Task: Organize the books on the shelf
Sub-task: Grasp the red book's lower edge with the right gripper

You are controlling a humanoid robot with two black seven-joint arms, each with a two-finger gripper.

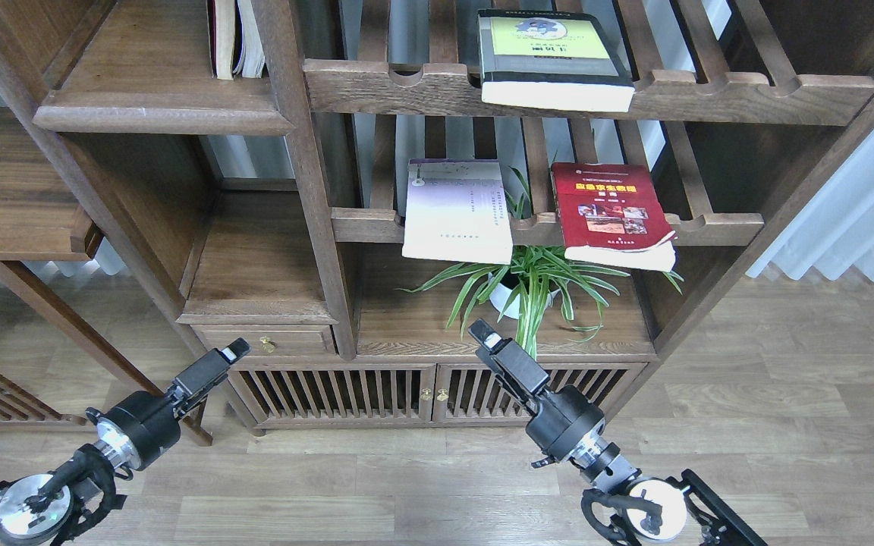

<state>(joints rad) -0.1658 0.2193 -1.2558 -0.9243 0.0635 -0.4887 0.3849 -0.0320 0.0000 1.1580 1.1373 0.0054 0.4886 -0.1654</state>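
Three books lie flat on slatted shelves. The yellow-green-and-dark-grey book (551,57) overhangs the upper slatted rail. The pale lavender-white paperback (456,212) and the red book (611,216) overhang the lower slatted rail, either side of a plant. The solid dark-brown shelf (156,114) with a rounded front edge is at the upper left. My left gripper (232,350) is low, in front of the small drawer. My right gripper (482,334) is low, in front of the plant. Both are far below the books and hold nothing; their fingers cannot be told apart.
A couple of upright books (236,38) stand at the right end of the solid shelf. A potted spider plant (524,292) sits on the cabinet top (407,326) under the lower slatted shelf. An upright post (308,174) separates the solid shelf from the slatted ones.
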